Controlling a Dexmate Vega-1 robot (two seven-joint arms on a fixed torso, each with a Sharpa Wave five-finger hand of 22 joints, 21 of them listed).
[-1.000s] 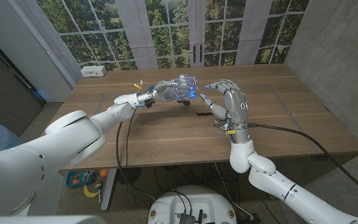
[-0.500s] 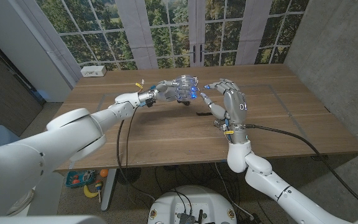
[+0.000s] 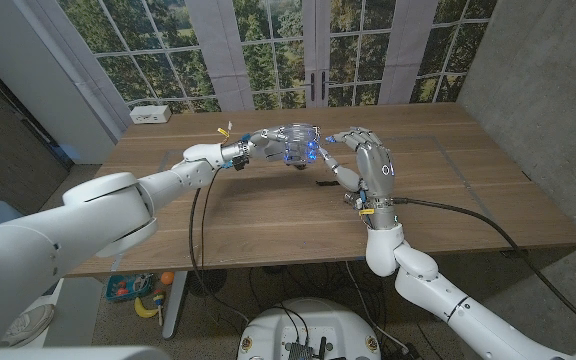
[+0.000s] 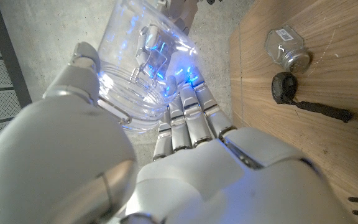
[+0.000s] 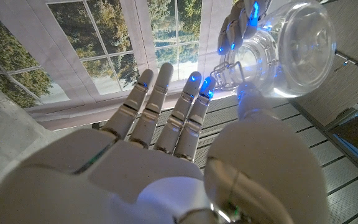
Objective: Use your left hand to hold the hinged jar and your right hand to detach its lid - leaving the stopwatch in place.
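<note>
My left hand (image 3: 264,143) holds the clear hinged jar (image 3: 294,139) in the air above the far middle of the table, its fingers (image 4: 188,118) wrapped around the glass (image 4: 138,56). My right hand (image 3: 364,165) is just to the jar's right, with fingers spread and empty. In the right wrist view its fingertips (image 5: 194,81) come close to the jar's wire clasp (image 5: 225,70) and the lid end of the jar (image 5: 288,53); contact cannot be made out. The black stopwatch (image 4: 284,87) lies on the wood below the jar, its strap (image 4: 325,112) stretched out beside it.
A small glass bottle (image 4: 286,48) lies beside the stopwatch. A white box (image 3: 149,115) sits at the table's back left corner, and a small yellow tag is attached to my left wrist. A black cable (image 3: 468,215) trails from my right wrist across the right side.
My right hand has barely moved, but its fingertips now reach the jar's lid end. My left hand has kept hold of the jar and shifted it slightly.
</note>
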